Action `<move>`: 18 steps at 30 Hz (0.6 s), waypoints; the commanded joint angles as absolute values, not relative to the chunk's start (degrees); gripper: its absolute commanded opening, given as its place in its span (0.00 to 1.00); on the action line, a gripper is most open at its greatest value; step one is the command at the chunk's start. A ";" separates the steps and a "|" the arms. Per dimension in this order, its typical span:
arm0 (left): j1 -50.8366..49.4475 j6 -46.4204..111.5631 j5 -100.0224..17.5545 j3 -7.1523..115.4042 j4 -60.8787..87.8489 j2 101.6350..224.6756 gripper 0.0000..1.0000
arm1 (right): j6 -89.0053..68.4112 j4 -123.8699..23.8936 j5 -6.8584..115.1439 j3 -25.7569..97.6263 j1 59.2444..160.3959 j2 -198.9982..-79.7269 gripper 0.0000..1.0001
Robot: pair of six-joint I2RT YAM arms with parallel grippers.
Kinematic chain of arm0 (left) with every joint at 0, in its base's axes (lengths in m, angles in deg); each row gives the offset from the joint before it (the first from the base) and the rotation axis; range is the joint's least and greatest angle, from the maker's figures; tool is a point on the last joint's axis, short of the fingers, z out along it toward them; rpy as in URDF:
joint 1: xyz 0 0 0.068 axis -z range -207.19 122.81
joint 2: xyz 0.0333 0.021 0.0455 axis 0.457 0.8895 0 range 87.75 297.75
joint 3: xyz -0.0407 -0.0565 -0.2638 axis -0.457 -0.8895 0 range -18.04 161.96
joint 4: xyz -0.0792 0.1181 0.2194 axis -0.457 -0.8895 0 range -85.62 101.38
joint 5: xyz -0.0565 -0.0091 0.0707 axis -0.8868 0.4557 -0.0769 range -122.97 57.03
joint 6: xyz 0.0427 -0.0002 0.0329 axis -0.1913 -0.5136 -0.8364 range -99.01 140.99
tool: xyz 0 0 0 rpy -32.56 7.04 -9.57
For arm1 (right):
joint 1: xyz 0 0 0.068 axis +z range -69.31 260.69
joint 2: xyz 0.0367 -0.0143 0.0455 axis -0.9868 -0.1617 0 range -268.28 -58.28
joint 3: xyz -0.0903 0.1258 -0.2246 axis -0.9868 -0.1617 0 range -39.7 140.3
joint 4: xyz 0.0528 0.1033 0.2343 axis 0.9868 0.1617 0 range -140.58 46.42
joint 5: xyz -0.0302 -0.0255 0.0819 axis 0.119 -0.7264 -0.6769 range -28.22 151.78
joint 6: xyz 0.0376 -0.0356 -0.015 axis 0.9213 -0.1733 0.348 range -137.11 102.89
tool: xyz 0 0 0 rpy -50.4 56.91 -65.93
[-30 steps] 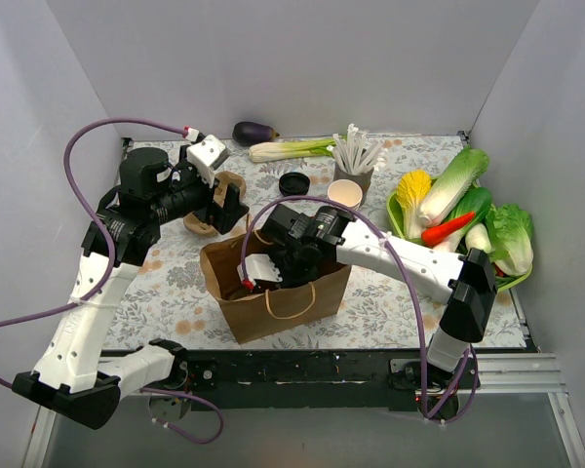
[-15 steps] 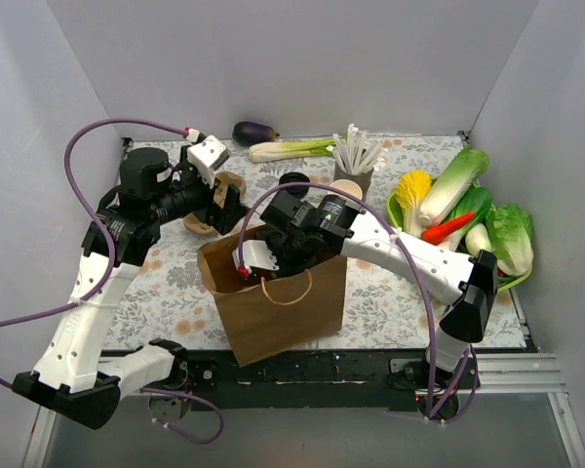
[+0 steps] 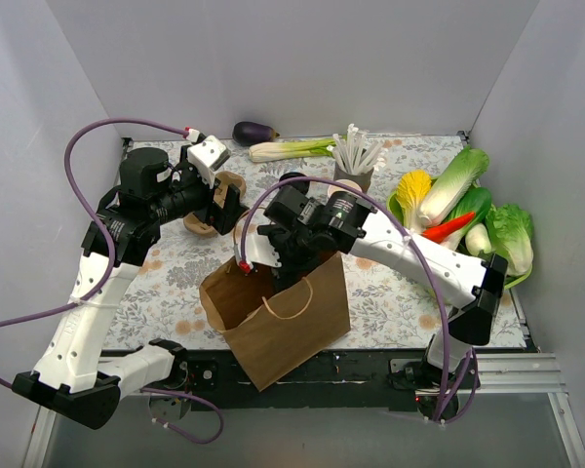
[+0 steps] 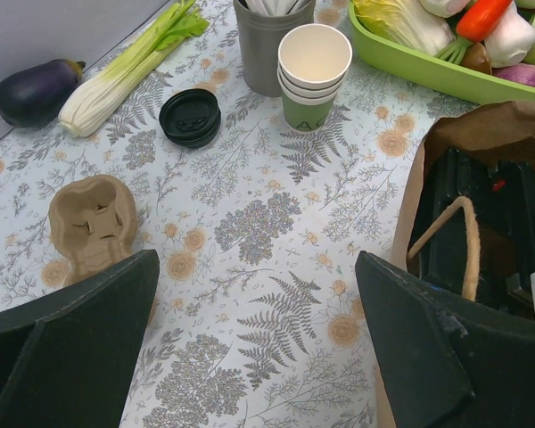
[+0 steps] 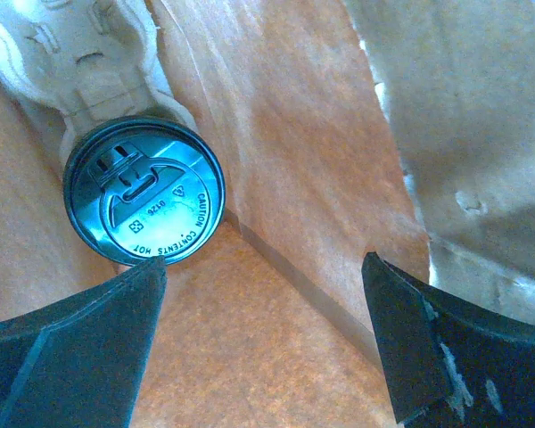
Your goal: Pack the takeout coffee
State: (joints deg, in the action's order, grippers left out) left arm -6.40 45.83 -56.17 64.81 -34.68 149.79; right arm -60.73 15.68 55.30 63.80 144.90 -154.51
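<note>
The takeout coffee (image 5: 144,198) shows its round black lid at the bottom of the brown paper bag (image 3: 283,327). It sits in a pulp cup carrier (image 5: 89,53) there. My right gripper (image 5: 263,267) reaches down into the bag mouth (image 3: 263,261). It is open, a little above and beside the lid, and holds nothing. My left gripper (image 4: 256,263) hangs open over the flowered table left of the bag (image 4: 481,125), near a second pulp carrier (image 4: 94,218).
A stack of lidless cups (image 4: 312,71), a loose black lid (image 4: 190,116) and a grey holder of sticks (image 4: 267,36) stand behind the bag. An eggplant (image 4: 34,89) and celery (image 4: 125,71) lie at the back. A green vegetable tray (image 3: 402,226) is right.
The right arm has lifted, and the bag has shifted toward the near edge and tilted. The left arm has not moved.
</note>
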 commanded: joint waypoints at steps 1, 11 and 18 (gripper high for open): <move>-6.63 44.99 -56.97 64.40 -34.67 149.36 0.94 | -59.39 15.60 56.24 63.66 145.12 -151.10 0.98; -6.54 44.81 -57.14 66.07 -34.58 150.50 0.94 | -58.33 13.31 60.11 59.62 145.12 -147.58 0.98; -6.54 44.81 -56.97 66.77 -34.06 151.03 0.94 | -58.42 12.70 64.15 58.39 143.80 -145.73 0.98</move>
State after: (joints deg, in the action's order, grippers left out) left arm -6.40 45.39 -56.30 64.83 -34.66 151.28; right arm -59.18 14.34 61.14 58.69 144.85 -148.34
